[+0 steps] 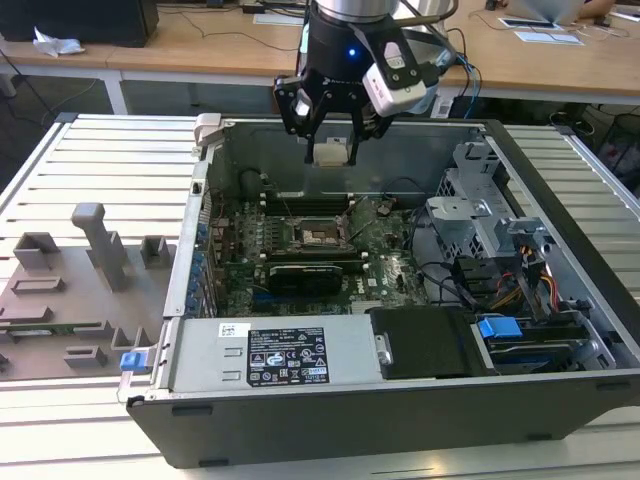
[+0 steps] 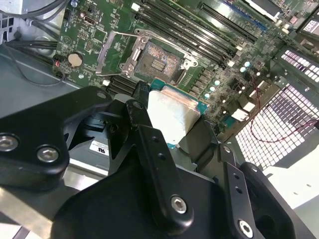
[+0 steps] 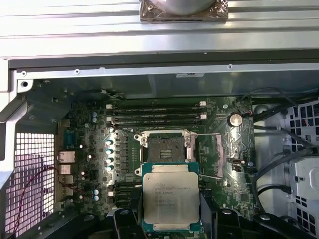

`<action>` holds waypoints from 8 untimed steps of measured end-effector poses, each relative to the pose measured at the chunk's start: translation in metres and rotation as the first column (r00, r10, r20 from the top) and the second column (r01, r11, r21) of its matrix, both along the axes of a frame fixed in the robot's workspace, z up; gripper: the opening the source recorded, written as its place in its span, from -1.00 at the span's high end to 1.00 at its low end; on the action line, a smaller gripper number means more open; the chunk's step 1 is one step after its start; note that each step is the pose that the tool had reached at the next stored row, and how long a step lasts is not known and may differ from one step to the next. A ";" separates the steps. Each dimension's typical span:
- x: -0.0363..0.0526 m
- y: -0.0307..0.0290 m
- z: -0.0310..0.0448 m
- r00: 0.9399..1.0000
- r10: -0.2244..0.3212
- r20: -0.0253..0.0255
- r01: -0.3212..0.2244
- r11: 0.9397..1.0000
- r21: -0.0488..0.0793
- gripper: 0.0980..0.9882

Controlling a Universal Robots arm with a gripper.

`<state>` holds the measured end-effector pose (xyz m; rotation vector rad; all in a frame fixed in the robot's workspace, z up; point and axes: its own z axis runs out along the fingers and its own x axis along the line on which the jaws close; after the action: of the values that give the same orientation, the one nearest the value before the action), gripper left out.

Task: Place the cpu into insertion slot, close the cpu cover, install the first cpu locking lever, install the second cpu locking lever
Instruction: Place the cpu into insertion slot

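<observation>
My gripper (image 1: pixel 330 140) hangs above the open computer case (image 1: pixel 190 250), shut on the cpu (image 1: pixel 330 153). The cpu is a flat square chip with a silvery top, and in both wrist views it sits between the black fingers (image 2: pixel 142 129), cpu (image 2: pixel 172 117), cpu (image 3: pixel 170 196). The insertion slot (image 3: pixel 167 148) lies uncovered on the green motherboard below, a dark square recess with a metal rim, insertion slot (image 2: pixel 158 62), insertion slot (image 1: pixel 322 235). The cpu cover (image 2: pixel 117 52) stands flipped open beside the slot, cpu cover (image 3: pixel 210 155). The chip is clear of the board, not touching the slot.
Long black memory slots (image 3: pixel 157 114) run along one side of the socket. A black expansion card (image 1: pixel 312 275) lies on the other side. The power supply (image 1: pixel 270 355), drive cage (image 1: pixel 480 215) and cables (image 1: pixel 530 285) crowd the case. A grey fixture tray (image 1: pixel 70 290) sits at the exterior view's left.
</observation>
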<state>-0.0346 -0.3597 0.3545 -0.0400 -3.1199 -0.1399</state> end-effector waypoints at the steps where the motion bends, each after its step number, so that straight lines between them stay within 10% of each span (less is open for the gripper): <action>1: 0.0000 0.0000 -0.0005 1.000 0.000 0.000 0.000 1.000 0.000 0.00; 8: 0.0000 0.0000 -0.0033 1.000 0.000 0.000 0.000 1.000 0.000 0.00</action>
<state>-0.0346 -0.3597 0.3512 -0.0400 -3.1199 -0.1399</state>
